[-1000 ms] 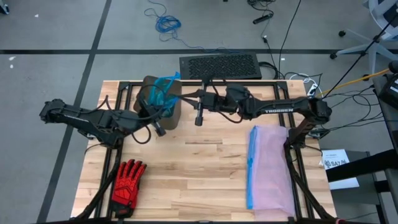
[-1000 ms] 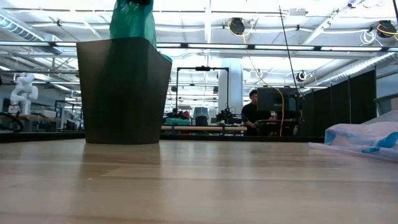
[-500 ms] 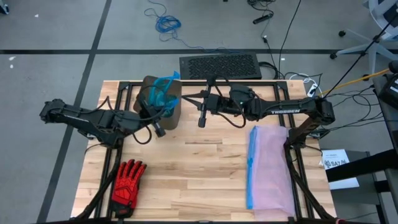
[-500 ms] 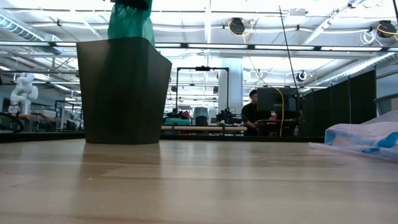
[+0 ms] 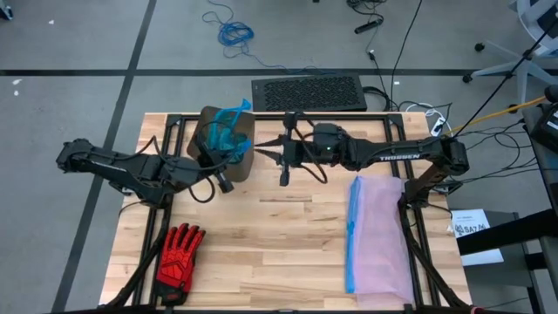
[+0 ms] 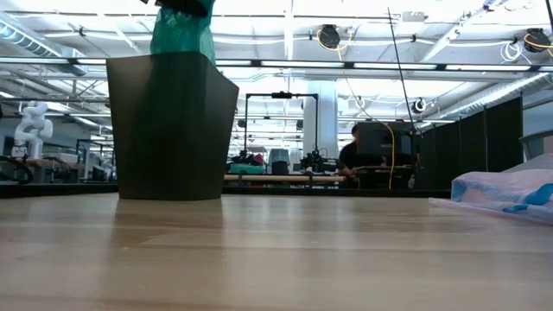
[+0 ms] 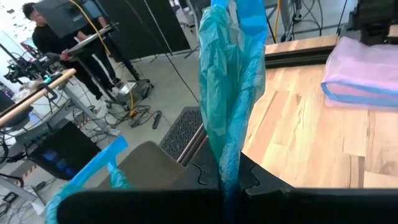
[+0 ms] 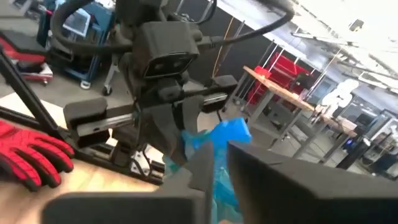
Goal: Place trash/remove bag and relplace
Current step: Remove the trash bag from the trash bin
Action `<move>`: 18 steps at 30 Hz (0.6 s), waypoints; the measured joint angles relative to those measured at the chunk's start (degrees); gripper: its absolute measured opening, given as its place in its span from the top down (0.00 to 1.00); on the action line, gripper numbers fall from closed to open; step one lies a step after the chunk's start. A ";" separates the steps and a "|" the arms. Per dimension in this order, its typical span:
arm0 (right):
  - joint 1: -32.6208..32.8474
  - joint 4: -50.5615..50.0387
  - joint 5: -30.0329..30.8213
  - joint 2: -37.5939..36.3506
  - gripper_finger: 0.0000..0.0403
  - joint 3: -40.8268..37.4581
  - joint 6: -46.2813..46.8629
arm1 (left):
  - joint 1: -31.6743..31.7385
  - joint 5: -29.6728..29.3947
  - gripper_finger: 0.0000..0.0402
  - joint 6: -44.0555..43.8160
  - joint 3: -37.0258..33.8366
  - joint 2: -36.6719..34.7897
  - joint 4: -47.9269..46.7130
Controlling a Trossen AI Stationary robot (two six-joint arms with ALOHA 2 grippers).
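Right now my left gripper is clamped on the bag, pulled upward over the bin at upper centre-left of the high view. My right gripper sits just right of it, fingers cracked apart, empty.

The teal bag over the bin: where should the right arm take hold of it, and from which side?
Best the gathered neck of the teal bag, just above the bin rim. There the film is bunched into one upright strand, pulled taut by the left gripper, whose jaws are shut on it. The right gripper should probably come in level from its own side, below that grip.
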 joint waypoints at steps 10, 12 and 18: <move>-3.18 1.68 -6.60 0.02 0.50 0.00 11.12 | -0.02 1.16 1.00 0.01 -0.02 0.76 0.39; -4.17 2.18 -10.33 0.29 0.45 0.00 14.13 | -0.02 1.17 1.00 0.04 -0.02 0.97 0.45; -6.16 5.58 -16.84 2.44 0.47 0.00 19.59 | 0.00 2.30 1.00 0.64 -0.07 0.98 2.34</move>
